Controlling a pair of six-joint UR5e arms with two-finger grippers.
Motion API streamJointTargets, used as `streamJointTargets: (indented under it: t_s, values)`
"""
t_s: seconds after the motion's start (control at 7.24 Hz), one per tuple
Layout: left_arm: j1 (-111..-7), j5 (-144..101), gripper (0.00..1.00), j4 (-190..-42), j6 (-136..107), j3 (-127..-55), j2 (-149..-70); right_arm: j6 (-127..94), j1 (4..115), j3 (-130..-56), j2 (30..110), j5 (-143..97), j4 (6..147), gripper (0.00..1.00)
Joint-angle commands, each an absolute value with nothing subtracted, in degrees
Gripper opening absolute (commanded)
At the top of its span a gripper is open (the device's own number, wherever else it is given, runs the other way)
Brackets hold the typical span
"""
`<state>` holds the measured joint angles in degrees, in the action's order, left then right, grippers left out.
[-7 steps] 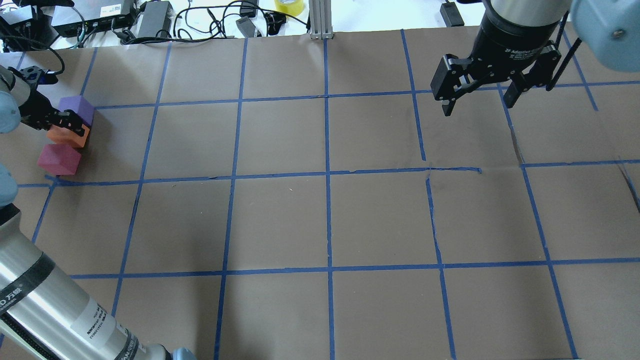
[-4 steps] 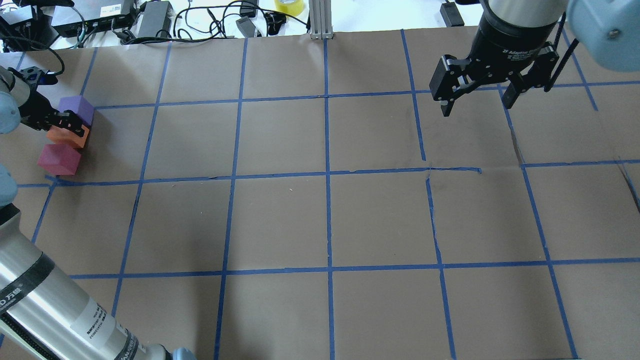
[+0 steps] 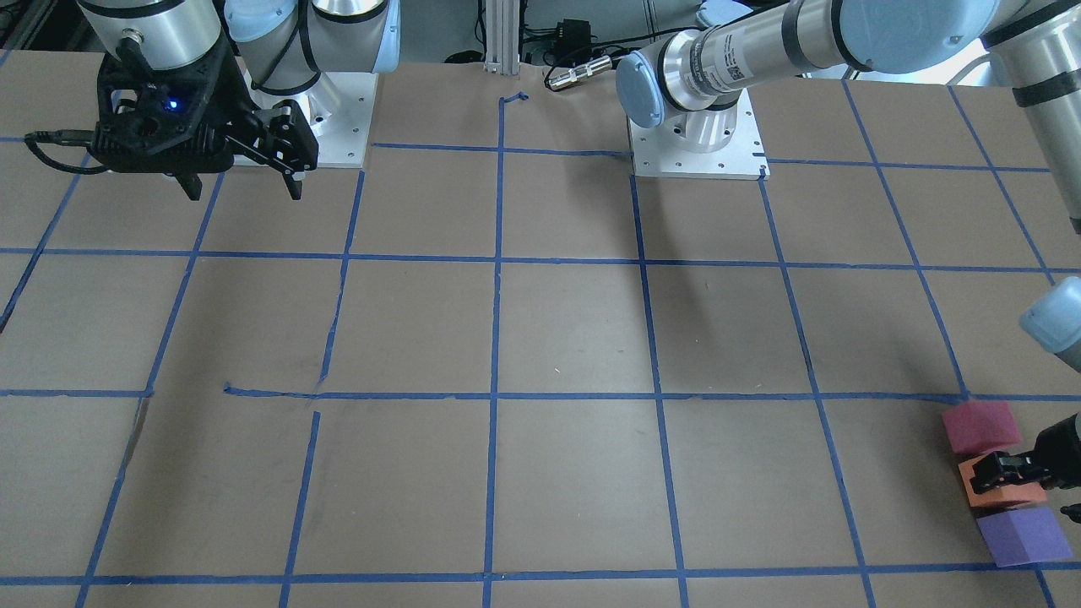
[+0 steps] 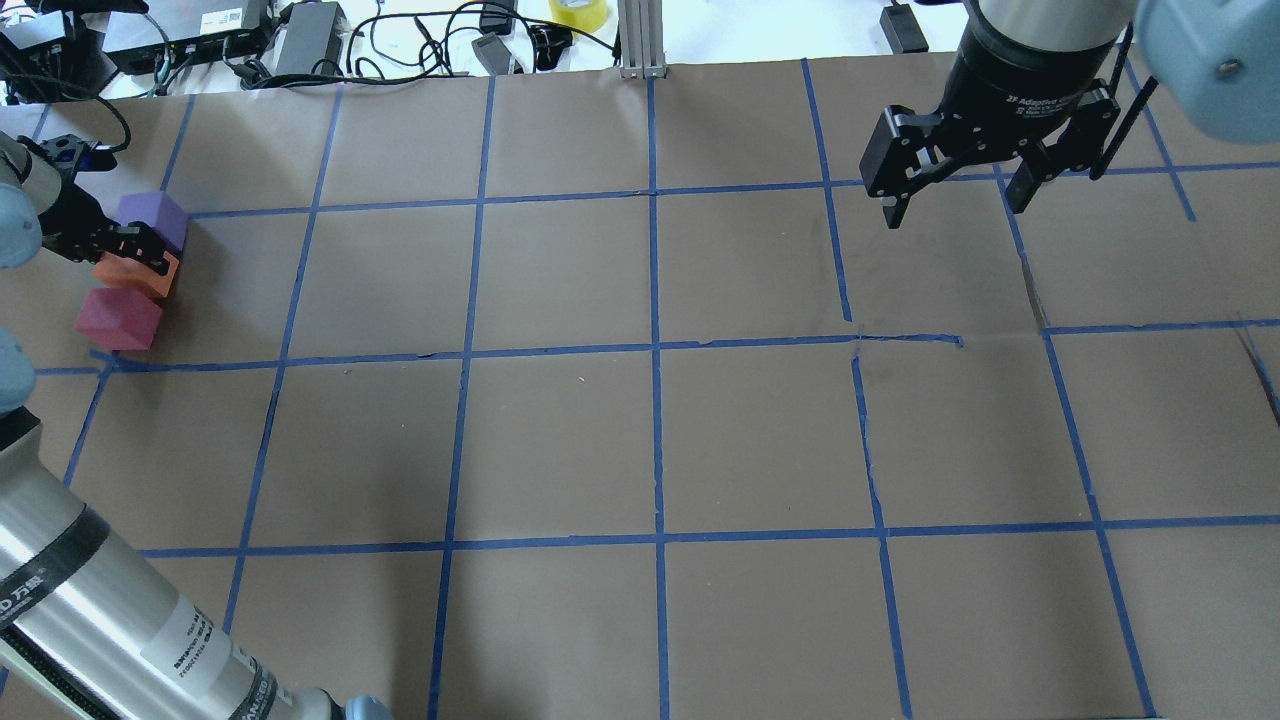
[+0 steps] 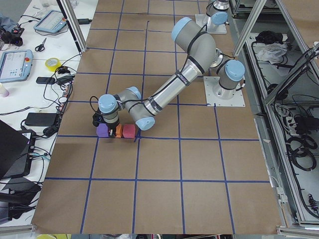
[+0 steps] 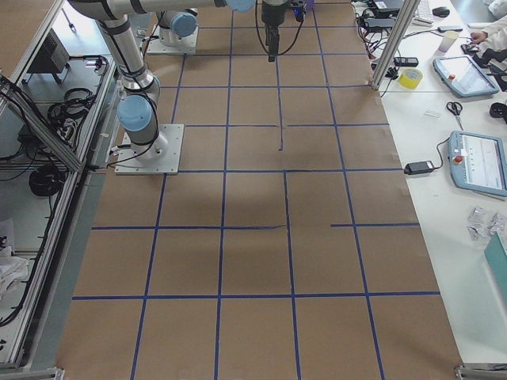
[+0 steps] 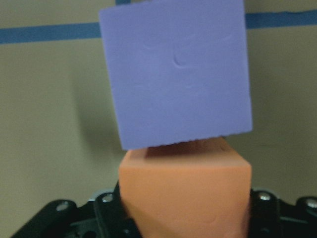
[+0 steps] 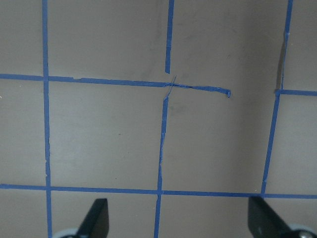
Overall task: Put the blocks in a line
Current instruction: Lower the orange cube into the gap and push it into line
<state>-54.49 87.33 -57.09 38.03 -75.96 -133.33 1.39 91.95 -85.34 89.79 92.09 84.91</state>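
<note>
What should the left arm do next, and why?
Probably open the left gripper and lift straight up. Its jaws clamp the orange block, which appears to rest on the table between the purple block and the pinkish-red block, roughly in a row. The right gripper hangs open, far off.

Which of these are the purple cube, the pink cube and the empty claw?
purple cube (image 4: pixel 153 211), overhead view, top face.
pinkish-red cube (image 4: pixel 119 309), overhead view, top face.
right gripper (image 4: pixel 956 213), overhead view, midway between its open fingertips.
</note>
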Motion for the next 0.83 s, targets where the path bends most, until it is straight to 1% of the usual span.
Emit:
streamJointTargets:
  t_s: [0.0, 0.14, 0.28, 0.41, 0.69]
  values:
    - [-54.4, 87.4, 0.76, -56.3, 38.1, -76.1, -133.4, 0.0, 91.9, -85.3, 90.1, 91.8, 85.3, 1.00]
    - [-54.4, 87.4, 0.82, -56.3, 38.1, -76.1, -133.4, -0.1, 91.9, -85.3, 90.5, 91.7, 85.3, 1.00]
    - [-54.4, 87.4, 1.00, -56.3, 38.1, -76.2, -133.5, 0.1, 91.9, -85.5, 90.5, 91.6, 85.3, 1.00]
    - [-54.4, 87.4, 1.00, -56.3, 38.2, -76.1, -132.5, 0.4, 91.9, -85.4, 90.6, 91.4, 85.3, 1.00]
    - [-54.6, 87.3, 1.00, -57.3, 38.1, -76.1, -127.1, 0.5, 91.8, -85.6, 90.5, 91.5, 85.3, 1.00]
